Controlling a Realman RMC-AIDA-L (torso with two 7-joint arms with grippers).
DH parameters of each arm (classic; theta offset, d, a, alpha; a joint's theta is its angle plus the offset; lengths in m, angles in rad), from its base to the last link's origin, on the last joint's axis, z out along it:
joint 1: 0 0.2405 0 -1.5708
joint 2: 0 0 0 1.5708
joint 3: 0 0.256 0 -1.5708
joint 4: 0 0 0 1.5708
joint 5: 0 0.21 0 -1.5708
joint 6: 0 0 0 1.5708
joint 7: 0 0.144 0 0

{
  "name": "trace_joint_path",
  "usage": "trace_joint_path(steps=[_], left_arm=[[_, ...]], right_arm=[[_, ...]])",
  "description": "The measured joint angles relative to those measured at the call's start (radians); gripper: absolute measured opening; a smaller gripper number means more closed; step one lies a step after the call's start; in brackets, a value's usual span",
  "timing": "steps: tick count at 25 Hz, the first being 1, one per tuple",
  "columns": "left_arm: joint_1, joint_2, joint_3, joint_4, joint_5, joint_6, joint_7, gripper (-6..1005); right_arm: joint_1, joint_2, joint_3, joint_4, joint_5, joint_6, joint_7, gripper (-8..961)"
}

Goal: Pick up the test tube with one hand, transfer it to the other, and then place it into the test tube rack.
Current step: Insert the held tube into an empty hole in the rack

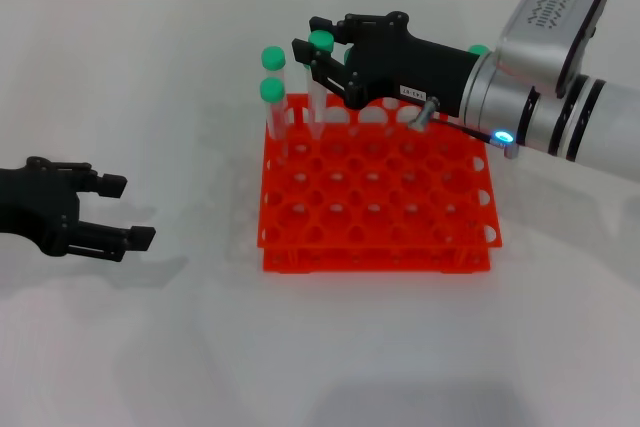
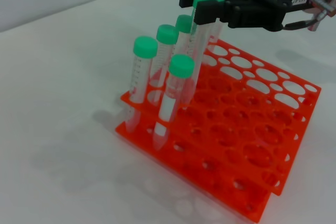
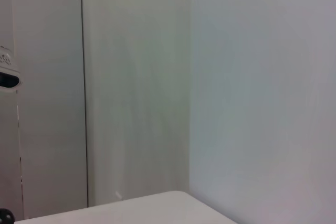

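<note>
The orange-red test tube rack (image 1: 380, 247) stands mid-table; it also shows in the left wrist view (image 2: 252, 150). My right gripper (image 1: 316, 43), black with a white label, reaches over the rack's back left part and is shut on a green-capped test tube (image 1: 320, 44) just below its cap. In the left wrist view that gripper (image 2: 206, 4) holds the tube (image 2: 195, 61) tilted, with its lower end down in a rack hole. My left gripper (image 1: 128, 212), black and unlabelled, is open and empty low over the table, well left of the rack.
Several other green-capped tubes stand in the rack's back left holes, such as two (image 1: 271, 90) (image 2: 145, 46) near the corner. Another green cap (image 1: 480, 50) shows behind my right arm. The right wrist view shows only a wall and a table edge.
</note>
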Motion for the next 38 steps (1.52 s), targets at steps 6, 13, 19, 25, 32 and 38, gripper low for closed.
trace_joint_path(steps=[6, 13, 19, 25, 32, 38], left_arm=[[0.0, 0.0, 0.003, -0.003, 0.0, 0.0, 0.0, 875], [-0.004, -0.002, -0.001, -0.004, 0.019, -0.001, 0.0, 875], [-0.012, -0.003, -0.002, -0.016, 0.025, -0.002, 0.004, 875], [-0.014, -0.003, -0.002, -0.023, 0.026, -0.002, 0.015, 876], [-0.016, -0.003, -0.002, -0.028, 0.026, -0.001, 0.026, 876], [-0.019, -0.003, -0.002, -0.028, 0.026, -0.001, 0.026, 876]], right_arm=[[-0.002, 0.0, -0.005, 0.004, 0.0, 0.0, 0.0, 274], [-0.006, 0.0, -0.006, -0.002, 0.0, 0.0, 0.002, 273], [-0.007, 0.0, -0.006, 0.0, 0.0, 0.0, 0.004, 273], [-0.008, 0.0, -0.013, 0.002, 0.0, -0.003, 0.002, 272], [-0.007, 0.0, -0.026, 0.003, -0.004, -0.006, 0.0, 271], [-0.008, 0.0, -0.031, 0.004, -0.006, -0.007, 0.001, 266]])
